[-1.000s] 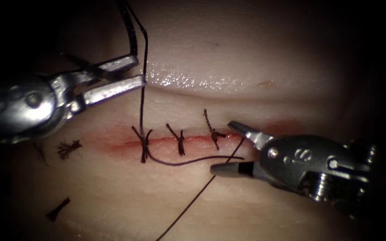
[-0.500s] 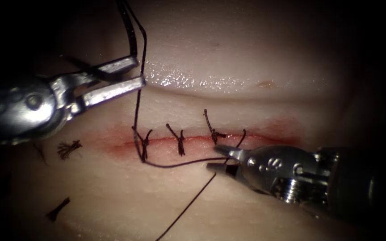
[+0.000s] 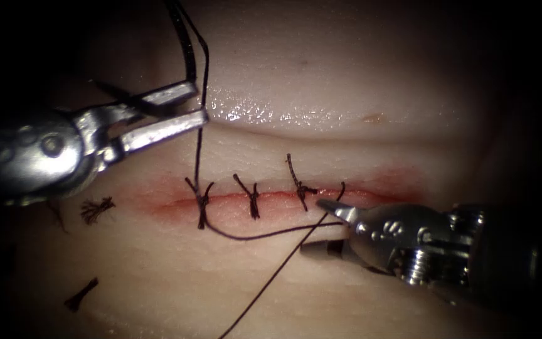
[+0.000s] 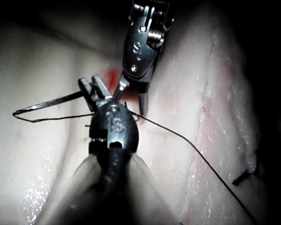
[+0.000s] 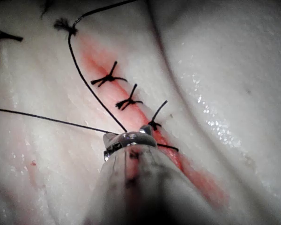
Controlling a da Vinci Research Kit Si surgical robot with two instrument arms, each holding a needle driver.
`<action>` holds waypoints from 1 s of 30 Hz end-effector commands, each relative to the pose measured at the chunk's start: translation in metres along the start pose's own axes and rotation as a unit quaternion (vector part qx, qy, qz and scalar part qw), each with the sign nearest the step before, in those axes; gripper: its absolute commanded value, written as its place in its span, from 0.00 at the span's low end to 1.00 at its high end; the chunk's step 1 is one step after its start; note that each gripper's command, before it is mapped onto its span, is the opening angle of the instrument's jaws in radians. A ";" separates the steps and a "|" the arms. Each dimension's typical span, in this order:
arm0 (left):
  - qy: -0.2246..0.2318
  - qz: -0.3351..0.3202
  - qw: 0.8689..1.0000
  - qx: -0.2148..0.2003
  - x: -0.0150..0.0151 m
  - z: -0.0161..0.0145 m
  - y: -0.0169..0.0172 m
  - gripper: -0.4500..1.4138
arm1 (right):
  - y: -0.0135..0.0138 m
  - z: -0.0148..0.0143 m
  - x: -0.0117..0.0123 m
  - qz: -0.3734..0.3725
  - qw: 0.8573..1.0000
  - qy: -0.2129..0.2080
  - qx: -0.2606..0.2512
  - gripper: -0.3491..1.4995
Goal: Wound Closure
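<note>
The tissue [image 3: 321, 75] has a reddened cut [image 3: 277, 196] crossed by three knotted stitches [image 3: 253, 201]. My left tool [image 3: 199, 100] hovers above and left of the cut, shut on the dark curved needle [image 3: 186, 50], which rises clear of the tissue. In the left wrist view the needle [image 4: 47, 104] sticks out sideways from the left tool [image 4: 91, 89]. Thread [image 3: 199, 157] drops past the left jaws to the leftmost stitch. My right tool [image 3: 312, 225] sits at the cut's right part, open, with a thread strand [image 3: 271, 231] running between its jaws. The right tool [image 5: 129, 138] lies beside the stitches [image 5: 129, 101].
Cut ends of thread [image 3: 95, 210] lie on the tissue left of the cut, another [image 3: 81, 294] lower left. A long strand [image 3: 258, 298] runs from the right end of the cut down to the frame's lower edge. A wet fold [image 3: 271, 116] crosses above the cut.
The right tool swung in leftward to the thread with its jaws narrowing, then drew back slightly right and spread them wider. The left tool shifted slightly; the thread to the leftmost stitch straightened.
</note>
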 end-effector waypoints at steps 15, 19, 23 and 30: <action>0.003 0.001 1.000 -0.002 -0.0004 0.0010 0.0008 0.00 | -0.0007 0.0016 0.0013 0.005 1.000 0.007 0.008 0.82; 0.004 0.001 1.000 -0.003 -0.0004 0.0010 0.0008 0.00 | -0.0005 -0.0006 0.0016 0.004 1.000 -0.002 0.024 0.85; 0.004 0.001 1.000 -0.003 -0.0004 0.0011 0.0008 0.00 | -0.0005 -0.0022 0.0025 0.010 1.000 0.006 0.029 0.82; 0.004 0.001 1.000 -0.003 -0.0004 0.0011 0.0009 0.00 | -0.0016 0.0008 0.0035 0.014 0.999 0.020 0.029 0.80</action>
